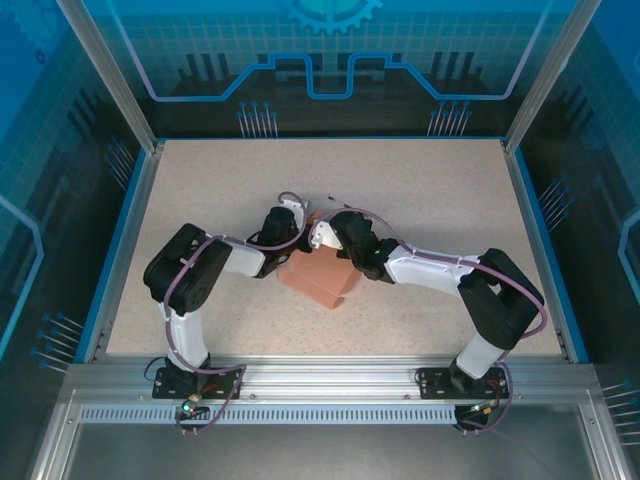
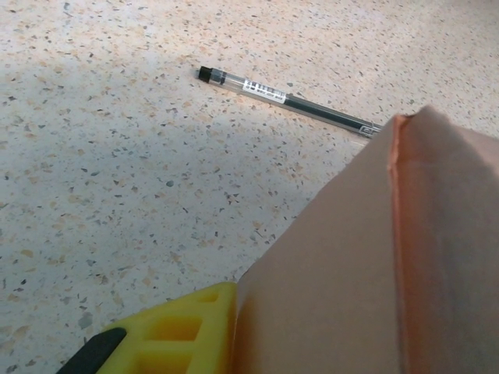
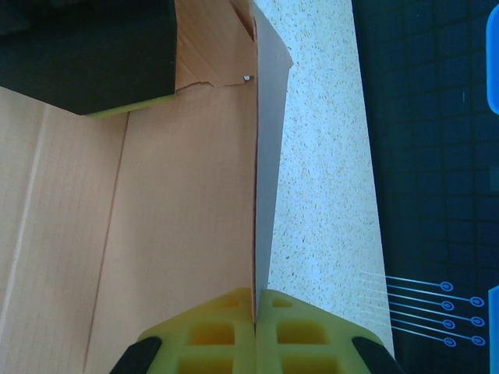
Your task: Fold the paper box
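Care: with your right gripper [image 3: 256,327] pinched on the paper box [image 1: 318,283] mid-way across the surface [image 1: 200,180], fold slowly along its score; whether your left gripper [image 1: 293,232] grips, I cannot tell.

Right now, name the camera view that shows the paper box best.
Top external: the paper box shows most of its shape between the arms. Left wrist gives one corner close up; right wrist gives creased panels, with the right gripper shut on an edge.
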